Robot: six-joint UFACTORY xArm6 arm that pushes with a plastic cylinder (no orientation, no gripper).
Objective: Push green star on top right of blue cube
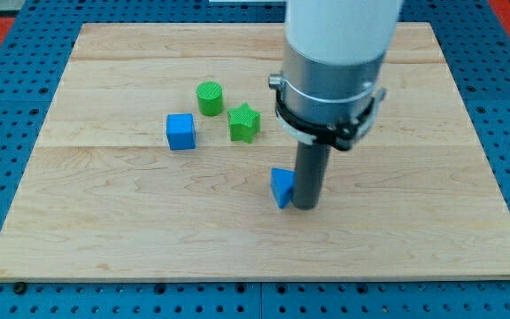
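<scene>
The green star [244, 123] lies on the wooden board [104, 221], to the right of the blue cube [181, 131] and about level with it. They are apart by a small gap. My tip [305, 206] rests on the board below and to the right of the star, well apart from it. It touches the right side of a small blue triangular block [281, 187], which the rod partly hides.
A green cylinder [209, 97] stands just above and to the left of the star, above and to the right of the blue cube. The arm's wide grey and white body [335, 62] hides part of the board's upper middle.
</scene>
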